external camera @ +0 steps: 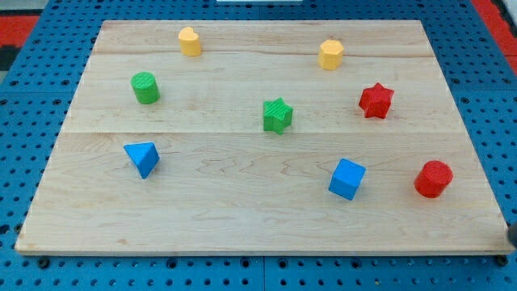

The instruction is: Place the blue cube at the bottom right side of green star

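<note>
The blue cube (347,179) sits on the wooden board (242,218) toward the view's bottom right. The green star (277,115) sits near the board's middle, up and to the left of the cube, well apart from it. My tip just shows at the view's right edge, near the board's bottom right corner, to the right of and below the cube.
A red cylinder (434,179) stands right of the blue cube. A red star (376,100) is at the right. A blue triangular block (142,158) is at the left, a green cylinder (145,87) above it. Two yellow blocks (190,41) (330,54) sit near the top.
</note>
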